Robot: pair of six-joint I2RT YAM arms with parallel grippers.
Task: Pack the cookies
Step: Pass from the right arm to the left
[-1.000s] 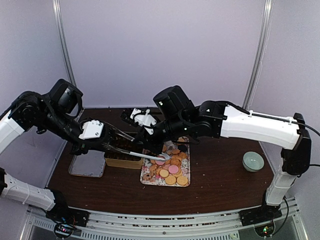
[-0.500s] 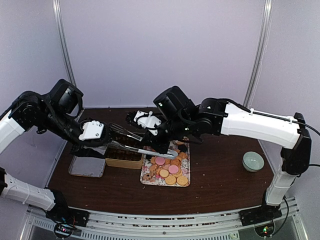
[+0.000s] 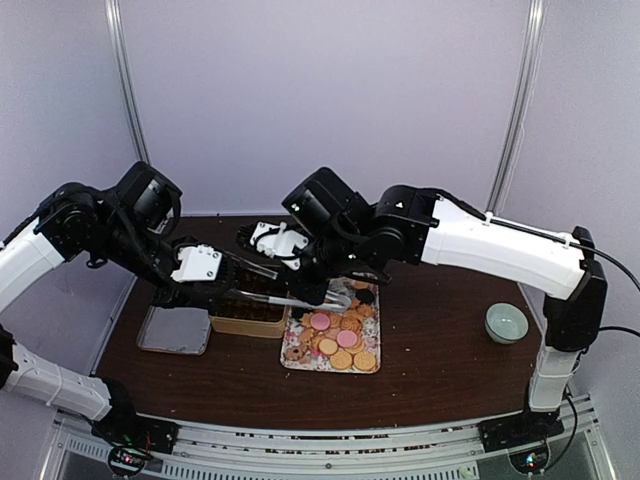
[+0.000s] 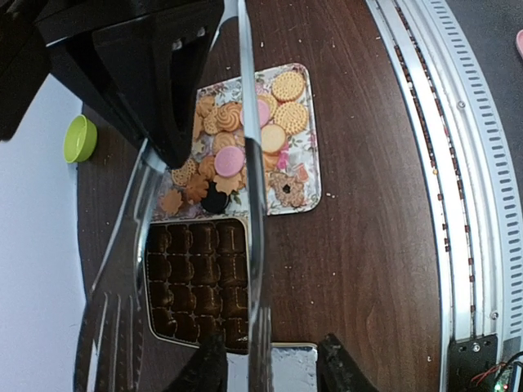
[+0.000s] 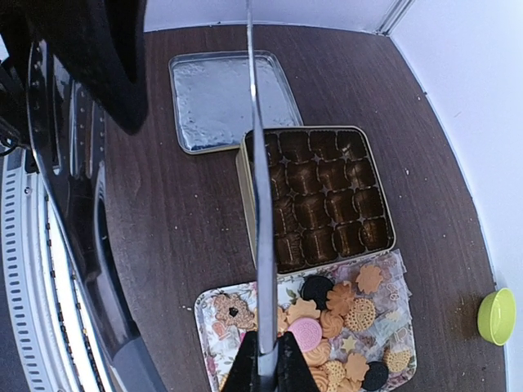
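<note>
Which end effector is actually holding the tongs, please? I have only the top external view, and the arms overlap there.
Observer: The right wrist view shows the right end effector shut on one blade of the tongs.
Operator: And the left one?
Observer: Its wrist view shows the left end effector with fingers apart, a tong blade between them.
Operator: Has the tin been filled?
Observer: Not from the right wrist view: inside the tin, the paper cups all look empty.
</note>
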